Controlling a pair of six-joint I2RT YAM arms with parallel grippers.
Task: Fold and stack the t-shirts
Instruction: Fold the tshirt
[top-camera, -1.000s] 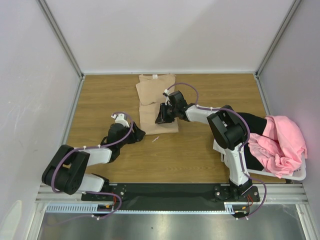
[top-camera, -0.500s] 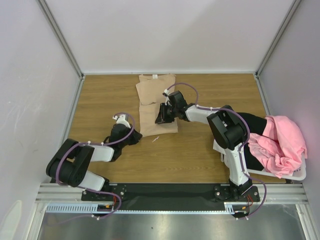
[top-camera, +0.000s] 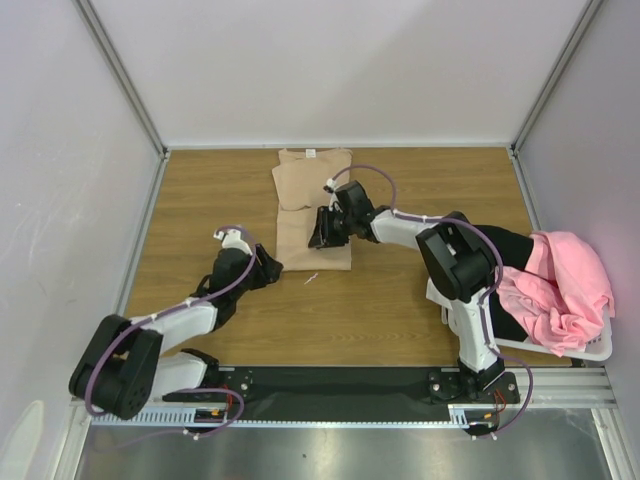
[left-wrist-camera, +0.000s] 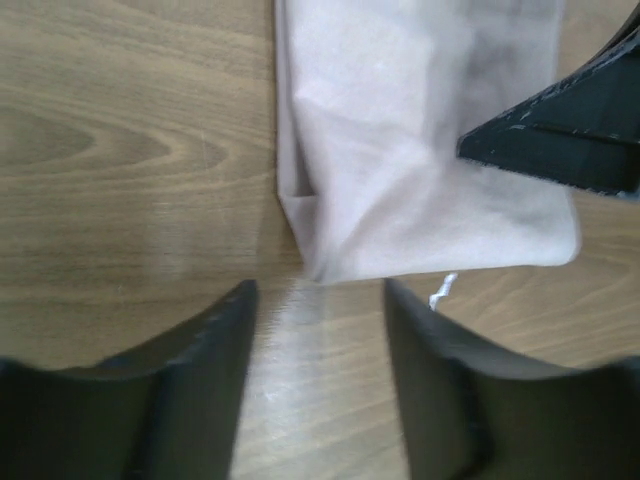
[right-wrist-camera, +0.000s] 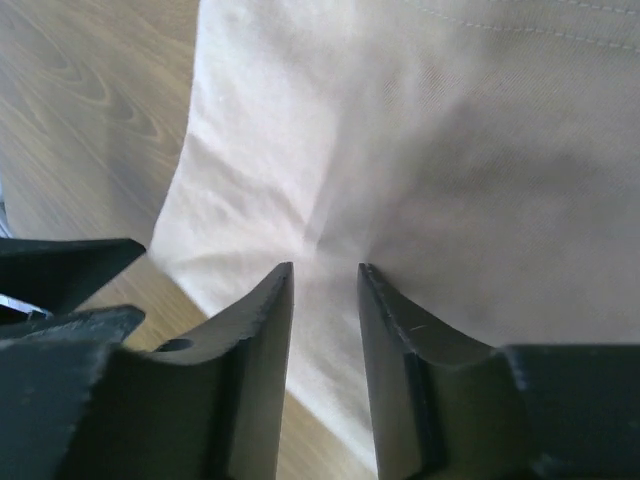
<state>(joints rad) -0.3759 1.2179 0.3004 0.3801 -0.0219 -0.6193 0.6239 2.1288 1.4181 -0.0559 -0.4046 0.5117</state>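
Observation:
A light tan t-shirt (top-camera: 313, 200) lies folded into a narrow strip on the wooden table at the back centre. My right gripper (top-camera: 320, 235) rests on its near half, fingers slightly parted with flat cloth (right-wrist-camera: 420, 150) showing between them (right-wrist-camera: 325, 275). My left gripper (top-camera: 268, 268) is open and empty over bare wood (left-wrist-camera: 320, 300), just short of the shirt's near left corner (left-wrist-camera: 400, 170). A pink t-shirt (top-camera: 560, 285) and a black one (top-camera: 508, 248) lie heaped at the right.
A white plastic basket (top-camera: 585, 350) under the pink and black shirts sits at the table's right edge. A small white scrap (top-camera: 311, 278) lies on the wood by the tan shirt's near edge, also in the left wrist view (left-wrist-camera: 441, 290). Walls enclose three sides.
My left gripper has drawn back a little to the left, off the tan shirt's near left corner. My right gripper has stayed on the shirt.

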